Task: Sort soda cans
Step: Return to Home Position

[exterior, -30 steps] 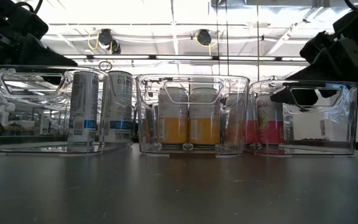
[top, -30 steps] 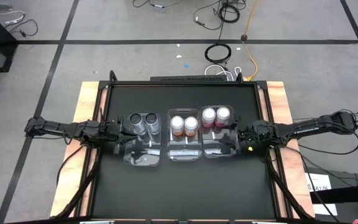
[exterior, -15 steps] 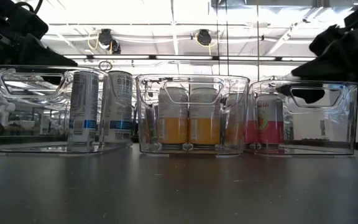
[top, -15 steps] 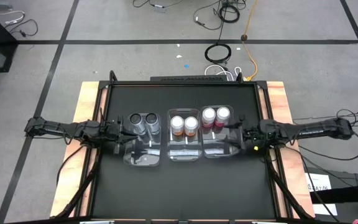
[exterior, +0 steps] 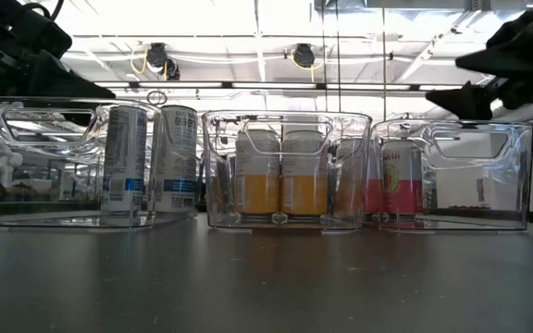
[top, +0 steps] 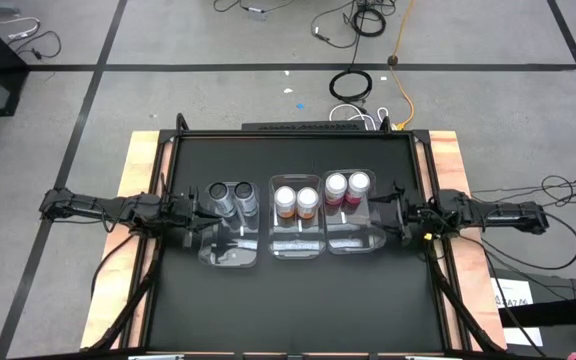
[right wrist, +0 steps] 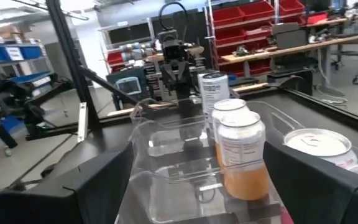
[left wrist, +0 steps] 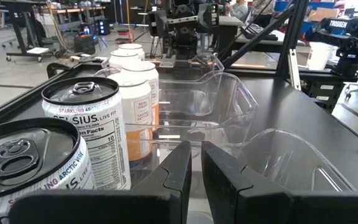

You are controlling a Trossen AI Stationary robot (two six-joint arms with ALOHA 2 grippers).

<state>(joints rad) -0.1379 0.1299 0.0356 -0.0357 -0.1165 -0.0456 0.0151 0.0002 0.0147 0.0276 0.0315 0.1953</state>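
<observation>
The counter (top: 298,300) is a black top with pale wood strips along its left and right edges. Three clear plastic bins stand on it in a row across its middle, close side by side: left bin (top: 230,252), middle bin (top: 298,243), right bin (top: 353,238).

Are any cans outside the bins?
No: all six sit inside the bins, grey cans left, orange cans middle, pink cans right.
</observation>
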